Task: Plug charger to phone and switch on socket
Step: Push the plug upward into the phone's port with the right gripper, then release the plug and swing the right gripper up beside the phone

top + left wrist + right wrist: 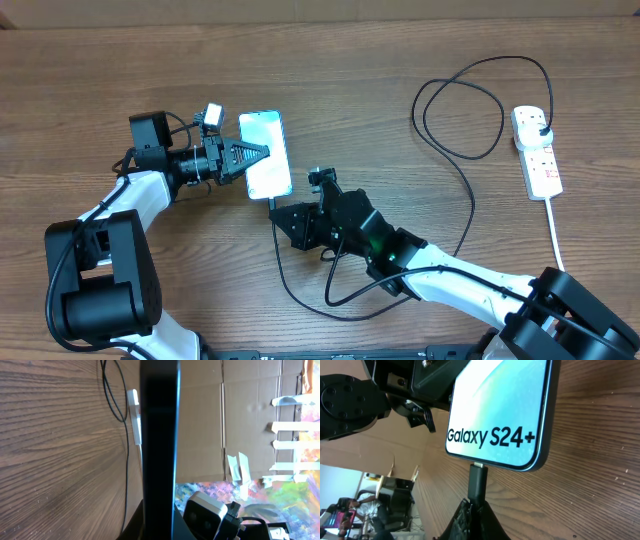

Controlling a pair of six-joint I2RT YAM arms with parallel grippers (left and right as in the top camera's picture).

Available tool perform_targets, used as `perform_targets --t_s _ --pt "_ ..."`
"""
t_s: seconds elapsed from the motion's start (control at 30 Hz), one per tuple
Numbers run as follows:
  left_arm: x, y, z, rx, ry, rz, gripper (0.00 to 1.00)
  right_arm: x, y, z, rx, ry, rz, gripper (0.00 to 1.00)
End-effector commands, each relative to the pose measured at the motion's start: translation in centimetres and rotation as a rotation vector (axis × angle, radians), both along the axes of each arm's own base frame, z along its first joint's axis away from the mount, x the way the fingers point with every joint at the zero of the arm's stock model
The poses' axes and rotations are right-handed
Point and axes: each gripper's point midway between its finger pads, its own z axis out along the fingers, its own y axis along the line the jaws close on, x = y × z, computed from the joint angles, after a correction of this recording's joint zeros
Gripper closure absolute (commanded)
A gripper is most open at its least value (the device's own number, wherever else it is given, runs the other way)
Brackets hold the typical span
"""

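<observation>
Phone (268,150): screen up and lit, held above the table (400,60), and I can read "Galaxy S24+" along its lower edge.
Left gripper (256,153): jaws look clamped on the phone's long edge, on the left arm's side.
Right gripper (277,208): just below the phone's lower edge, jaws pinched on the charger (478,480) tip.
Charger: tip touches the phone's lower edge mid-way. Can't tell if it's fully seated. The cable loops off to the phone's right.
Socket (538,152): well off to the phone's right, with the black plug in its far end. The switch is too small for me to read.

White arms (140,190), black joints (100,270), black claws (258,153)
</observation>
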Motion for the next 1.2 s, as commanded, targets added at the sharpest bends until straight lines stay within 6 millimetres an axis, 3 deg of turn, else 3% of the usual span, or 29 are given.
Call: perform_targets --t_s 0.0,0.57,1.1,1.13,1.17 --pt "-2.1 -1.5 0.8 -0.095 0.017 -0.104 0.96 5.3 -0.7 6.6 0.104 -0.158 -0.164 0.96" --pt "-2.1 -1.6 0.7 -0.095 0.018 -0.104 0.96 6.6 -1.3 8.0 0.128 -0.180 -0.188 0.96" --pt "-2.1 -1.6 0.7 -0.095 0.018 -0.104 0.96 6.8 -1.7 7.9 0.134 -0.166 -0.160 0.96" --pt "-2.1 -1.6 0.7 -0.095 0.018 -0.104 0.96 6.8 -1.7 7.8 0.131 -0.164 -0.160 0.94" --pt "-2.1 -1.6 0.8 -0.095 0.018 -0.104 0.96 6.8 -1.7 7.7 0.127 -0.161 -0.160 0.82"
